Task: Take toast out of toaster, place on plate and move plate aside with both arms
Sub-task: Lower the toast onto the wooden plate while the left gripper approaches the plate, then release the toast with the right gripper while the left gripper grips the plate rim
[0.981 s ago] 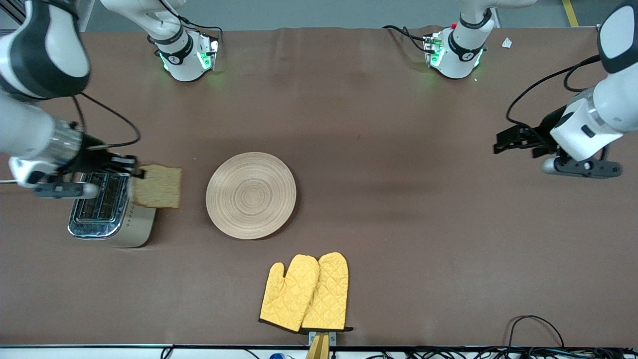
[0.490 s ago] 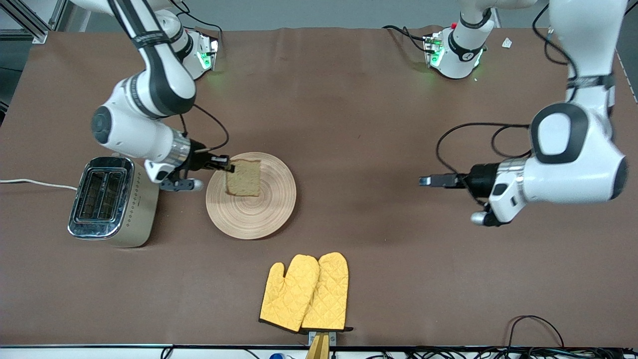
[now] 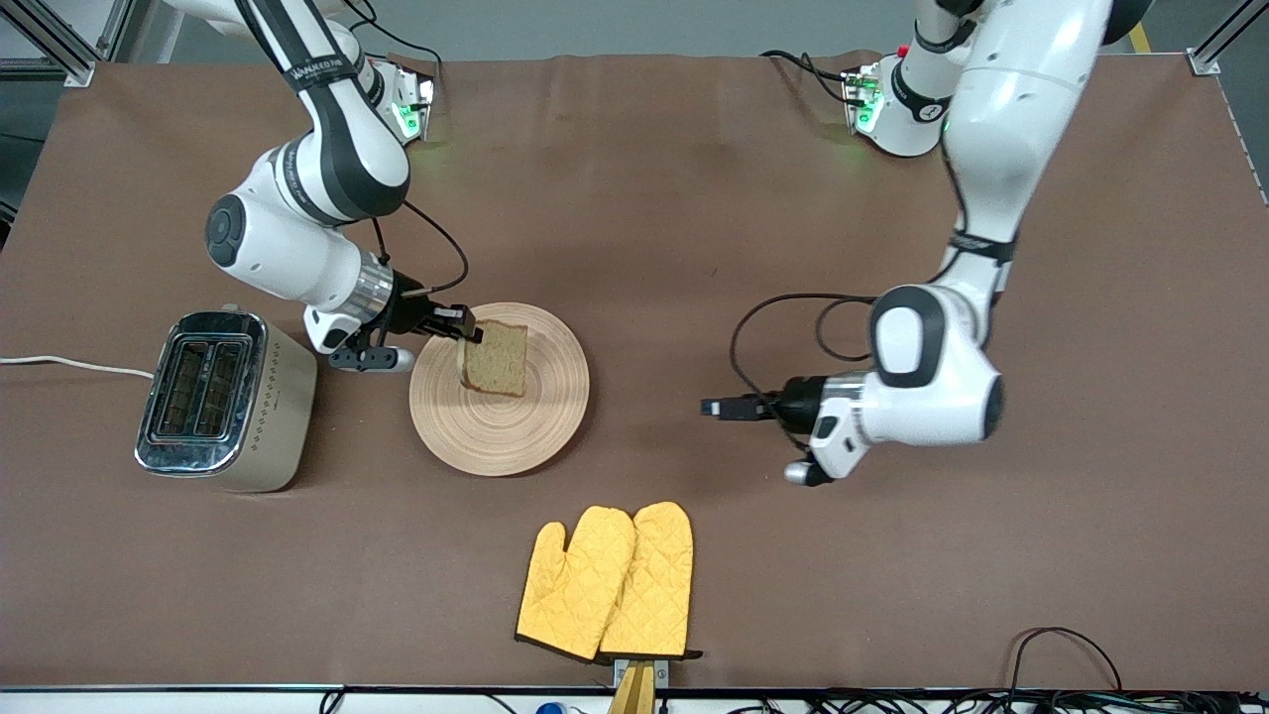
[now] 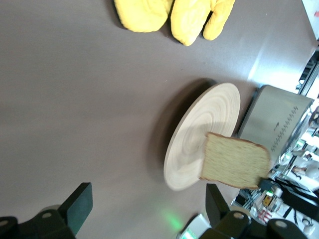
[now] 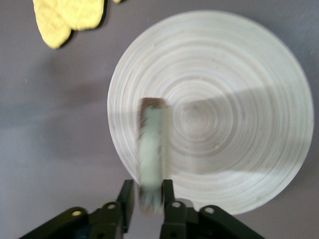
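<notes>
1. A brown table (image 3: 694, 228) fills the front view, with a grey floor strip along its upper edge and cables along the lower edge.
2. The plate (image 3: 535, 416) lies between a toaster (image 3: 223, 402) at the right arm's end and bare cloth toward the left arm's end.
3. Yellow oven mitts (image 3: 607, 583) lie nearer the camera than the plate, by the table edge.
4. The right gripper (image 3: 466, 332) pinches the toast (image 3: 495, 359) by one edge, over the plate.
5. The left gripper (image 3: 716, 408) hangs over bare cloth well apart from the plate, fingers (image 4: 77, 209) spread, holding nothing.
</notes>
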`<state>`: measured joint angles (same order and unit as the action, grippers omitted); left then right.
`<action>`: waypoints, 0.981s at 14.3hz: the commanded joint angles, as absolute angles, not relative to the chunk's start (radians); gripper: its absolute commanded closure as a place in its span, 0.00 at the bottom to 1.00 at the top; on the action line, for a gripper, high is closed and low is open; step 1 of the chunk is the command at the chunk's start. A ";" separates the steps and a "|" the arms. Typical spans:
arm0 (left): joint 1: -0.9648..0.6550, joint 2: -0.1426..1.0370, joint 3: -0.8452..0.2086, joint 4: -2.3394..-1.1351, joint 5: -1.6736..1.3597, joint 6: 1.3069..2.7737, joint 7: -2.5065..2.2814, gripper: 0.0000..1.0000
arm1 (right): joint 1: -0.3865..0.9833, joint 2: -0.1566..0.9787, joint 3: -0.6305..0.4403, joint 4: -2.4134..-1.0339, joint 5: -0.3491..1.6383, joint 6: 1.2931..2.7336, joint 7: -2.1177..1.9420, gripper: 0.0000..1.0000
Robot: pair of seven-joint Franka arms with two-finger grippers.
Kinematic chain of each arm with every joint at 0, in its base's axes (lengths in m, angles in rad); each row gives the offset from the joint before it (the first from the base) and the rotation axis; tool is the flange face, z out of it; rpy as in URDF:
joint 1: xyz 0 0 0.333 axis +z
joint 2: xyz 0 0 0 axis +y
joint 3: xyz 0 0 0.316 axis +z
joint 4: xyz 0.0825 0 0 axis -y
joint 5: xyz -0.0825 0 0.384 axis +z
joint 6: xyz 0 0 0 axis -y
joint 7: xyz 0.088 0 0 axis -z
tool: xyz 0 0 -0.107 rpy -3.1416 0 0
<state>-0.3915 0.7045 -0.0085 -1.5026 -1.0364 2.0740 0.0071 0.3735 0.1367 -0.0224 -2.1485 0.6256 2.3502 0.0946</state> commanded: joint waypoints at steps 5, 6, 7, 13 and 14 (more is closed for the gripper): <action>-0.607 0.929 -0.002 -1.365 -1.290 2.310 0.149 0.00 | 0.357 0.100 -0.020 -2.197 0.653 2.384 0.075 0.00; -0.632 0.954 -0.003 -1.336 -1.302 2.331 0.149 0.00 | 0.357 0.100 -0.020 -2.197 0.653 2.385 0.075 0.00; -0.649 0.974 -0.003 -1.315 -1.313 2.350 0.149 0.00 | 0.357 0.100 -0.021 -2.195 0.653 2.382 0.075 0.00; -0.715 1.005 -0.002 -1.287 -1.351 2.411 0.173 0.40 | 0.137 0.020 -0.031 -2.183 0.608 2.255 -0.193 0.00; -0.719 1.008 -0.002 -1.287 -1.353 2.416 0.187 0.59 | 0.080 -0.018 -0.029 -2.180 0.532 2.200 -0.192 0.00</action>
<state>-0.7058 0.9919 -0.0098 -1.3116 -1.3266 2.4029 0.1524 0.1638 0.0865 -0.0433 -2.1521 0.6035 2.2803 -0.1727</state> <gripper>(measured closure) 0.278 0.000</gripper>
